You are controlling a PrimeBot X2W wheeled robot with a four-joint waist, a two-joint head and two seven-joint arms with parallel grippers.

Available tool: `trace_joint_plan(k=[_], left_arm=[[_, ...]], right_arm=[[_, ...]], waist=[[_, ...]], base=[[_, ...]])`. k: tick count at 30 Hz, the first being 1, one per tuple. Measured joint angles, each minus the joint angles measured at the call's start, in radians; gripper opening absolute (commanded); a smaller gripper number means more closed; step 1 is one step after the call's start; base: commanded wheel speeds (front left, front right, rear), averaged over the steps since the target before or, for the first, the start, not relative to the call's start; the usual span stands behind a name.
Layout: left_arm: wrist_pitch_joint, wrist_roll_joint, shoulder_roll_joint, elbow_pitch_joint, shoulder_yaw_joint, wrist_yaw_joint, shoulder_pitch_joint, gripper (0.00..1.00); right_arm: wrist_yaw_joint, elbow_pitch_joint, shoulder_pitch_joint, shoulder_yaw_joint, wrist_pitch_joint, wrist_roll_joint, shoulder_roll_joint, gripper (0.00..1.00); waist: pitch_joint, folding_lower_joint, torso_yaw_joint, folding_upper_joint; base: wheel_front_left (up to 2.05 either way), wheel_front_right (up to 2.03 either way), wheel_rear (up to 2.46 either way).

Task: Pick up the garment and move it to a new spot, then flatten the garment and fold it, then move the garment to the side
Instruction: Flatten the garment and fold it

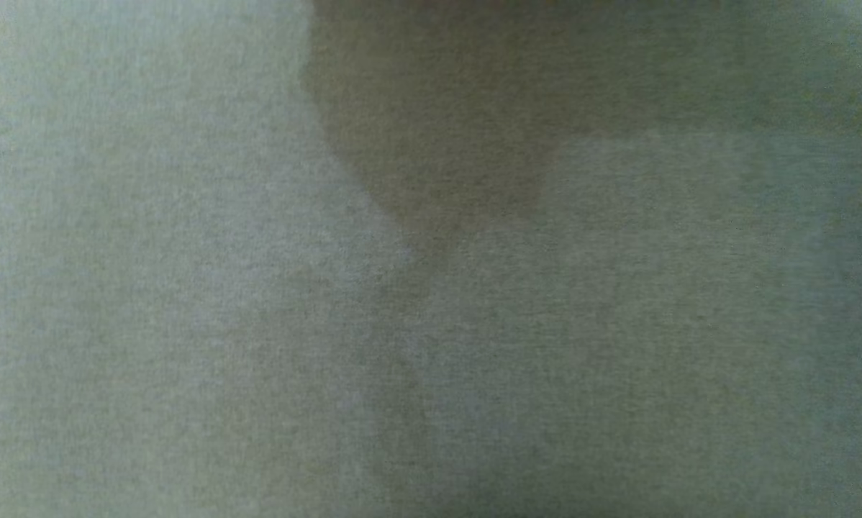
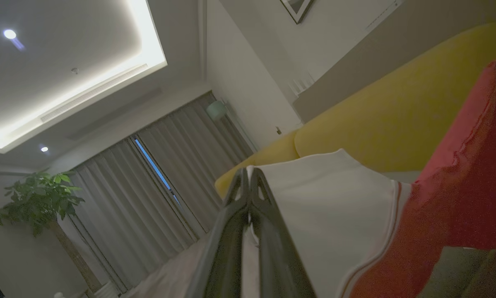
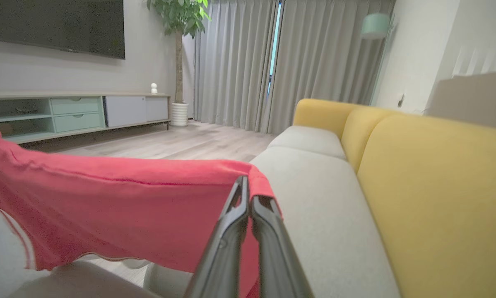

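Living room, at the sofa: I am pinching my left pincer (image 2: 248,177) fully closed on the top corner of the garment (image 2: 339,203), gripping its white panel where a thin red-and-white stripe is running down toward the red part (image 2: 459,194). My right pincer (image 3: 248,188) is clamping, fingers pressed together, on a folded red edge of the same garment. The cloth is hanging stretched out in the air between the two grips, drooping in front of the grey sofa seat (image 3: 314,190). Close before my head camera a blurred grey-green surface (image 1: 186,288) is showing; I cannot tell what it is. Behind the garment the yellow backrest (image 3: 438,186) is rising, and farther off a wooden floor (image 3: 181,145), a low cabinet (image 3: 78,109), a potted plant (image 3: 177,16) and grey curtains (image 3: 239,62) are lining the room.
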Motion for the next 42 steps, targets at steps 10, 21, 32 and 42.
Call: trace_joint_plan(k=[10,21,32,42], left_arm=[[0.0,-0.012,0.043,-0.22,0.075,-0.018,0.478,0.0],[0.001,-0.09,0.127,-0.392,0.095,-0.041,0.999,0.0],[0.045,-0.196,0.163,-0.544,0.074,0.026,1.349,0.0],[0.085,-0.233,0.185,-0.63,0.072,0.028,1.376,0.0]], right_arm=[[0.0,-0.059,0.268,0.157,-0.017,0.239,-0.046,0.0],[0.0,-0.283,0.531,0.314,-0.016,0.444,-0.211,0.0],[0.0,-0.414,0.727,0.359,-0.037,0.495,-0.303,0.0],[0.0,-0.465,0.834,0.284,-0.044,0.484,-0.319,0.0]], waist=[[-0.014,-0.0006,0.015,0.0],[-0.166,-0.0009,-0.027,0.0001],[-0.258,-0.0005,-0.053,0.0001],[-0.213,-0.0004,-0.056,0.0001]], base=[[0.0,0.0,0.0],[0.0,0.0,0.0],[0.0,0.0,0.0],[0.0,0.0,0.0]])
